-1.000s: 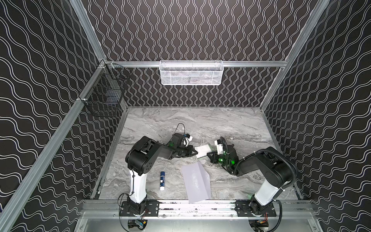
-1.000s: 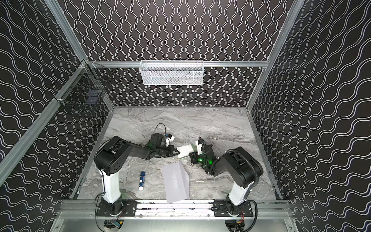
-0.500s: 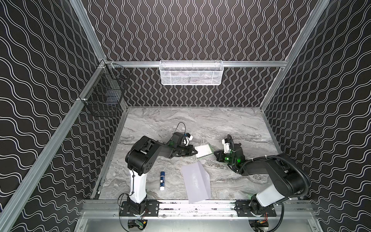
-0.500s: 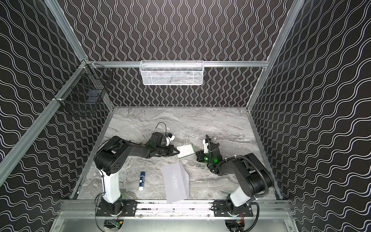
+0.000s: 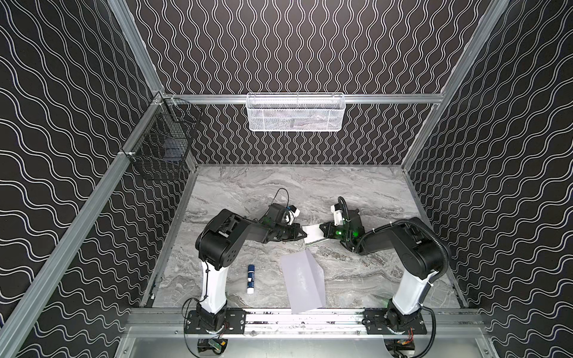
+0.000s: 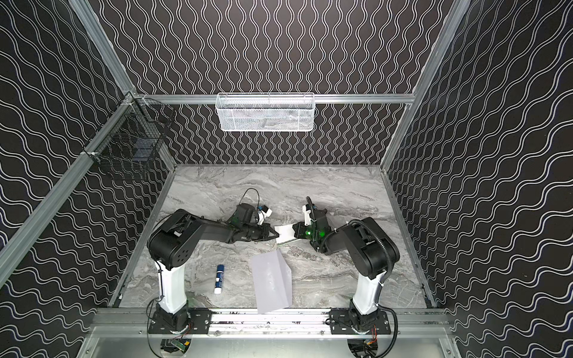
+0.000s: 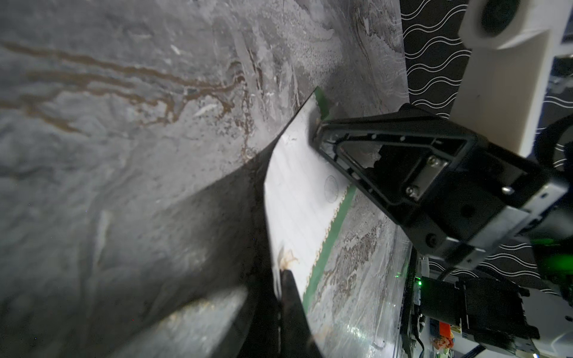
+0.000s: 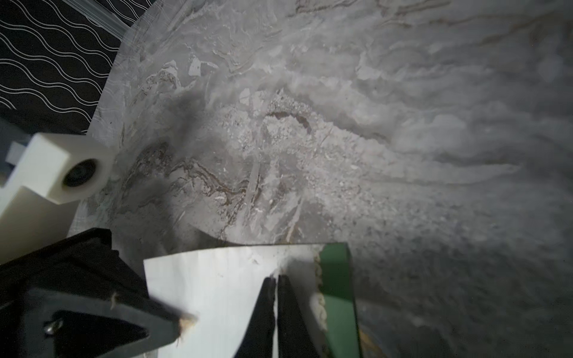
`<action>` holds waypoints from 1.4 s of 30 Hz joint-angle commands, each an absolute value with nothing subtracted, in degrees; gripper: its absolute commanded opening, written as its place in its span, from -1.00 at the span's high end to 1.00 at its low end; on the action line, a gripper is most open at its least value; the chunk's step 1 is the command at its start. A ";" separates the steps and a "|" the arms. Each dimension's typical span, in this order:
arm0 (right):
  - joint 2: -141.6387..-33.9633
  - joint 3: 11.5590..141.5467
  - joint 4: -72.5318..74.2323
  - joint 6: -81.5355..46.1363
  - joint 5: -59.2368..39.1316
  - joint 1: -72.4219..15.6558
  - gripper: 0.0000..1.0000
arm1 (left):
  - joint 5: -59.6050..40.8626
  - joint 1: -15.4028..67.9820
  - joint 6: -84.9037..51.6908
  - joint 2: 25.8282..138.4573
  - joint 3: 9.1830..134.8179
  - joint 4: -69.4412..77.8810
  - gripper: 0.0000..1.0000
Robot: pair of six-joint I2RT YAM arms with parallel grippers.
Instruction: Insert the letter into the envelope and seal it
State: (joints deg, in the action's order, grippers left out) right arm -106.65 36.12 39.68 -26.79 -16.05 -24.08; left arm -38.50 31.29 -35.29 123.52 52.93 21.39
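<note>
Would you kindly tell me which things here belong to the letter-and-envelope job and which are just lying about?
Job: letter, gripped by left gripper; envelope; glue stick, probably for sealing.
Lying about: white mesh basket and black wire basket on the walls.

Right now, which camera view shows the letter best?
The left wrist view: the letter is close, its ruled face and green border clear. The right wrist view shows only one end; in both top views it is a small white patch.
</note>
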 commanded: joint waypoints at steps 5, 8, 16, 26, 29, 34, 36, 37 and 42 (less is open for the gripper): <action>-106.92 32.00 39.47 -28.46 -13.15 -20.99 0.83 | -37.54 31.33 -32.75 123.25 52.91 19.57 1.00; -105.71 29.95 39.84 -28.44 -12.69 -19.48 0.83 | -37.41 31.20 -32.69 123.23 52.65 19.45 1.00; -101.56 30.69 37.31 -27.44 -20.46 -16.17 0.83 | -37.88 31.20 -32.23 123.13 52.99 18.53 1.00; -99.85 39.11 35.71 -21.47 -33.57 -21.64 0.83 | -38.32 31.22 -31.00 123.07 54.55 16.21 1.00; -102.19 40.72 34.35 -20.72 -33.93 -22.84 0.83 | -37.97 31.20 -29.73 122.70 55.47 14.06 0.99; -104.85 40.66 31.81 -19.75 -30.95 -23.16 0.83 | -37.97 31.29 -30.15 123.11 57.14 13.85 0.92; -106.06 40.20 30.26 -20.41 -28.82 -22.82 0.84 | -37.86 31.31 -30.15 123.17 57.86 13.23 0.88; -106.51 39.69 29.83 -21.02 -28.15 -22.60 0.84 | -37.86 31.29 -30.06 123.21 58.15 13.10 0.85; -106.26 34.16 32.42 -23.54 -27.01 -22.15 0.82 | -37.88 31.31 -29.97 123.68 59.15 12.55 0.79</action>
